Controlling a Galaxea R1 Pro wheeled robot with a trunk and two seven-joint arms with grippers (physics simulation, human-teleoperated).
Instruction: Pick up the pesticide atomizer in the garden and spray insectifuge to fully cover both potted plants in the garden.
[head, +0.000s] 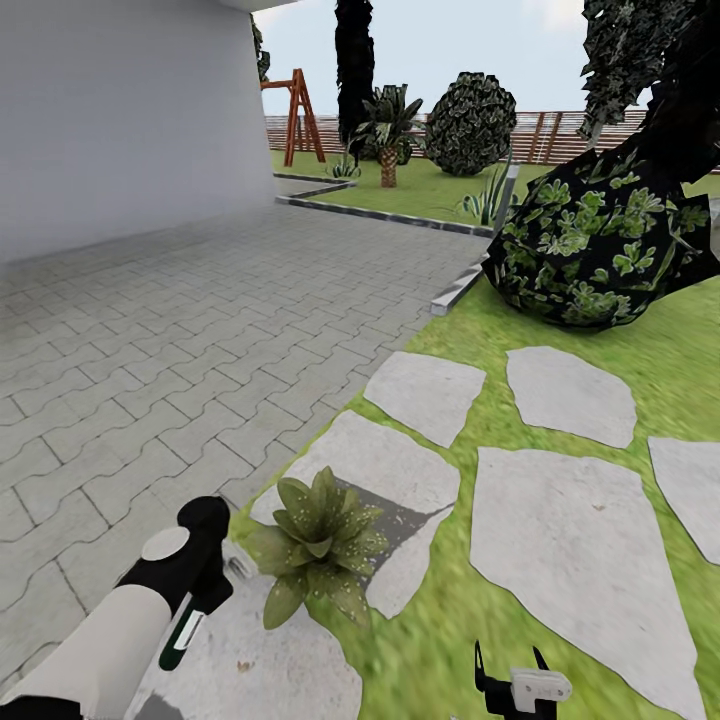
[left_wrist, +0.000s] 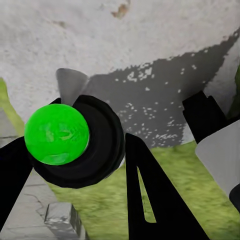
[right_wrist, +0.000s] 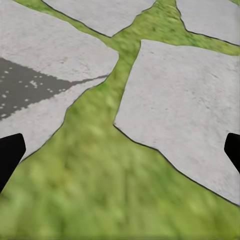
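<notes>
Left hand (head: 190, 600) pinching small dark green-and-white pesticide atomizer (left_wrist: 75, 142), just beside mottled green rosette potted plant (head: 318, 545) | right hand (head: 512, 685) spread, away from plant over lawn | atomizer likely light, rigid, smooth plastic; best held round the body, nozzle free

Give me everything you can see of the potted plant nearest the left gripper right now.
The potted plant is a low rosette of pointed, mottled green leaves, darker at the centre, spreading outward and hiding its pot. It stands upright on a pale grey stepping stone at the lawn's edge beside the paving, casting a dark shadow across the stone behind it. The left gripper holds the pesticide atomizer just beside the plant's leaves; whether anything touches the leaves is unclear. No spray is visible on it.
</notes>
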